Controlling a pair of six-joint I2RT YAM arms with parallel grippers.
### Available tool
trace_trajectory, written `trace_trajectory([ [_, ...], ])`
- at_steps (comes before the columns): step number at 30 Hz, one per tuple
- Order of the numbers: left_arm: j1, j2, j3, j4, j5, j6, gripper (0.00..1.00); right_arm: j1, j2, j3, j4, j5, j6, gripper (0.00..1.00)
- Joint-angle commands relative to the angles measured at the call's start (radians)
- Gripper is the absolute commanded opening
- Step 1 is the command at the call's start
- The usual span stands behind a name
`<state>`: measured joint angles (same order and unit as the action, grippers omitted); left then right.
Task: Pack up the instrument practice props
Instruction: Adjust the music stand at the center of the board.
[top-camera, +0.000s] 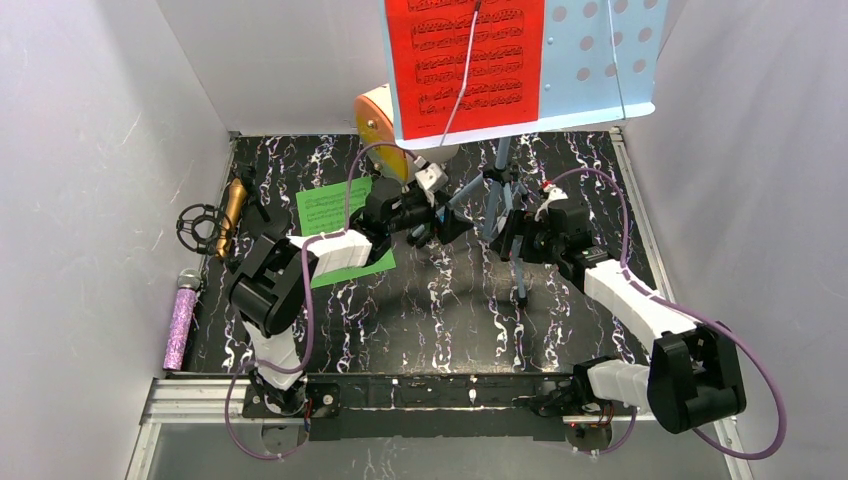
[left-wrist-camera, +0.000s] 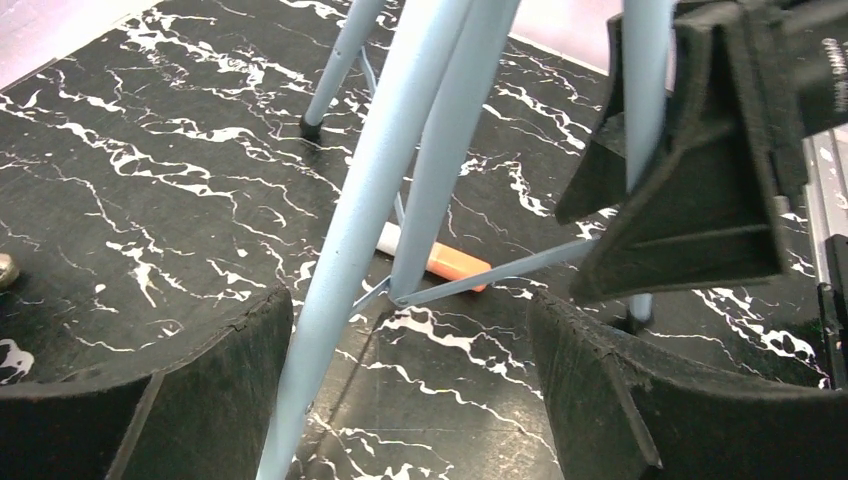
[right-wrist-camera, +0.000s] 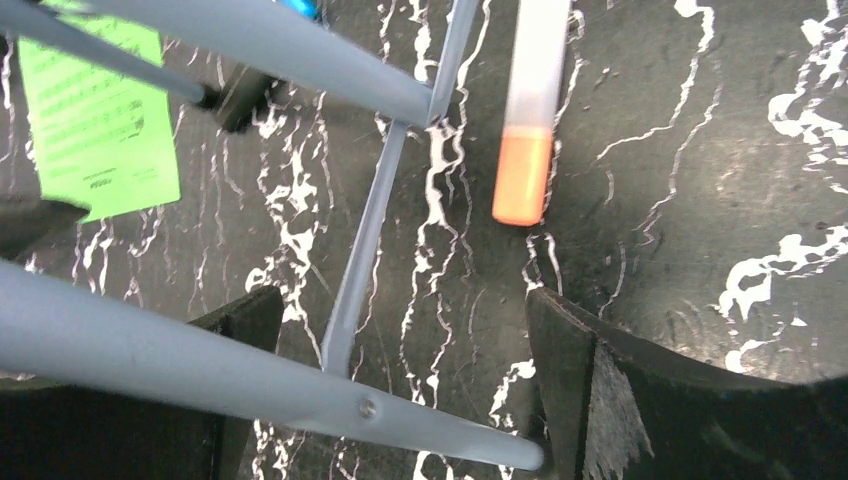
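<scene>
- Stand (top-camera: 497, 200) upright mid-table (top-camera: 420, 320) on spread pale-blue legs, thin braces between them.
- Top view only: perforated desk (top-camera: 600, 60) tilted toward the camera, carrying a red sheet (top-camera: 465, 55).
- On the red sheet: black music staves, no readable words.
- Green sheet (top-camera: 335, 215) flat on the black marbled table left of the stand, partly under the left arm; small print on it too fine to read.
- Top view only: gold mic (top-camera: 232, 215) and black tripod (top-camera: 197, 228) together at the left edge; purple mic (top-camera: 182, 320) nearer, silver head toward the far side; drum (top-camera: 378, 125) partly hidden by the desk.
- Left gripper (top-camera: 445, 225) spread wide at the legs from the left; in its wrist view, 2 legs between the fingers (left-wrist-camera: 200, 390), nothing clamped.
- Right gripper (top-camera: 512, 235) spread wide from the right; in its wrist view, 1 leg across the gap, contact unclear.
- Wrist views only: white-and-orange tube (left-wrist-camera: 440, 262) lying on the table under the stand, beside a brace.
</scene>
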<state>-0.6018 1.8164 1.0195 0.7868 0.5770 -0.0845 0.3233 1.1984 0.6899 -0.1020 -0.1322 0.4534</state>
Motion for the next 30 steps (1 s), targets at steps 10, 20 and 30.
trace_trajectory([
  [10, -0.128, -0.095, -0.131, -0.028, 0.014, -0.021, 0.77, -0.038, 0.103, 0.092, 0.09, 0.107, -0.055, 0.99],
  [20, -0.202, -0.115, -0.172, -0.003, -0.047, -0.031, 0.77, -0.047, 0.138, 0.14, 0.125, 0.126, -0.14, 0.99],
  [30, -0.185, -0.249, -0.265, 0.012, -0.33, -0.143, 0.82, -0.048, 0.047, 0.105, 0.12, 0.175, -0.105, 0.99],
])
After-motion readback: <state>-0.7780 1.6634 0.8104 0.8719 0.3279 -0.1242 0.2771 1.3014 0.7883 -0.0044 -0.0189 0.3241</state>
